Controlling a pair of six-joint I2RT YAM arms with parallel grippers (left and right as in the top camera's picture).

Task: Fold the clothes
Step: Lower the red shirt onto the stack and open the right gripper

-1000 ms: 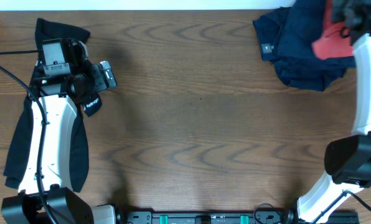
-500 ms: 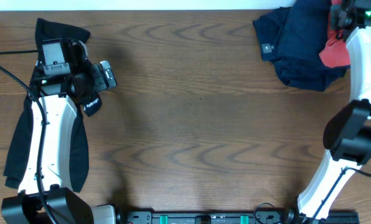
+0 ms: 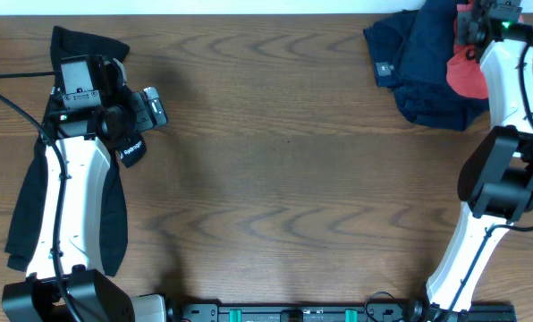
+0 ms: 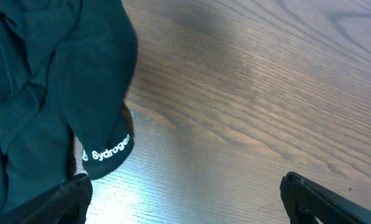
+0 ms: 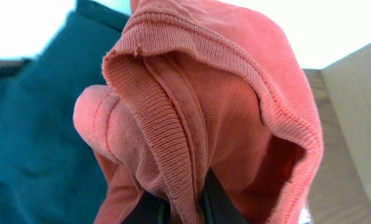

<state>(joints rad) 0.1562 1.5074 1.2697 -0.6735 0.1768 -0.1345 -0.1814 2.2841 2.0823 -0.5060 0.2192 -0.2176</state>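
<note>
The red T-shirt (image 5: 204, 106) hangs bunched at the far right of the table (image 3: 284, 179), pinched in your right gripper (image 5: 184, 208) over a navy pile (image 3: 423, 63). Your left gripper (image 4: 185, 205) is spread wide beside the black garment (image 4: 36, 93). Nothing looks folded yet.

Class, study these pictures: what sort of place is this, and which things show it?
Probably a robotics lab bench: a wood-grain table, a left arm and a right arm mounted at its edge, plus a coral-red T-shirt and a black garment.
</note>
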